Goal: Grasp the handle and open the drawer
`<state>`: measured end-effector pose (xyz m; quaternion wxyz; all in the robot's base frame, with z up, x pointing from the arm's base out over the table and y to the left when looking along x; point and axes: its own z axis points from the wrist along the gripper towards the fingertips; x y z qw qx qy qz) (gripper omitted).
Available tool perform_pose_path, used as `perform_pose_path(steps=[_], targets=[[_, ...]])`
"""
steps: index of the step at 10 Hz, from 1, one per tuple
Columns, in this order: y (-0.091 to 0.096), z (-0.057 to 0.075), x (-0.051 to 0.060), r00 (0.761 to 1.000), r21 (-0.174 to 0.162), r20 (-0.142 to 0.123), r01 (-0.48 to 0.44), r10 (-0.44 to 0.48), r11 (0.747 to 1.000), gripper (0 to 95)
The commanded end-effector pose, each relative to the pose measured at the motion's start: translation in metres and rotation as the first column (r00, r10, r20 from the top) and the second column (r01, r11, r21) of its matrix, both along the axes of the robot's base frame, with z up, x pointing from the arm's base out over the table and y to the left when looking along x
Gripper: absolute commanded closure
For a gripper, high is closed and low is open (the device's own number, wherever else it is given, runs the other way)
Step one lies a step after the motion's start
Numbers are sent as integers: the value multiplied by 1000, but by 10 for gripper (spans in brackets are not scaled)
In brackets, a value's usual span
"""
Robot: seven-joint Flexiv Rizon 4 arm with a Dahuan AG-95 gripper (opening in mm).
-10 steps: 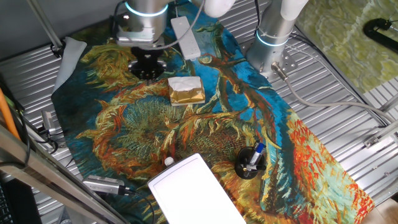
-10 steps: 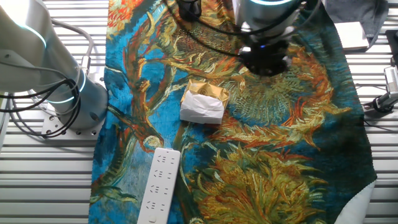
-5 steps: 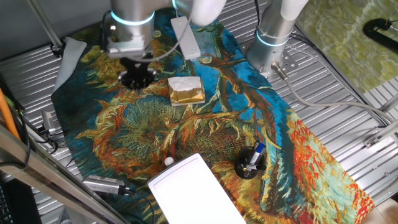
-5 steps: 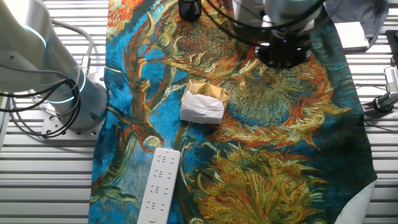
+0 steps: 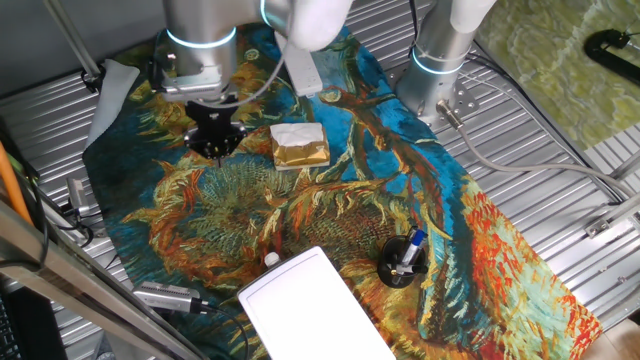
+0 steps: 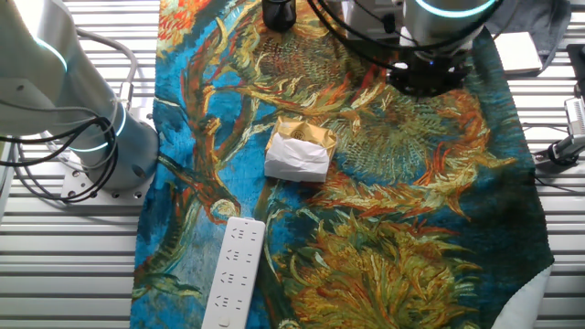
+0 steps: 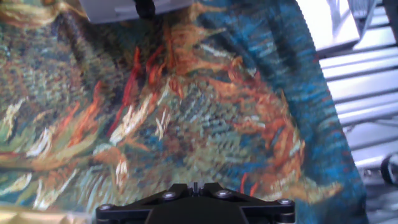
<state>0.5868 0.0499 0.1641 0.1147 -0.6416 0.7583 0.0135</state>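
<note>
The two fixed views are bright and evenly lit, and the light seems to come from above. The shadows are soft and weak. The white drawer (image 5: 310, 305) is almost overexposed, so its top has little detail. The metal table (image 6: 64, 247) shows pale reflections along its ribs, and a ring on the arm base (image 6: 114, 119) glows light blue. Both fixed views are quite sharp, only a little soft at the edges. The hand view is dimmer and clearly blurred, the cloth pattern is smeared, and the upper right corner is washed out by glare.
</note>
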Motion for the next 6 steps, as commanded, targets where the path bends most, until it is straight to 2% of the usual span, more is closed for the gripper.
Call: perform_pose_path(steps=[1,3,6], targets=[[14,-8,3,1000,34,2,-6,6,999,950],[22,-12,5,1000,61,3,-12,11,998,950],[35,-19,14,998,130,16,-56,55,990,950]])
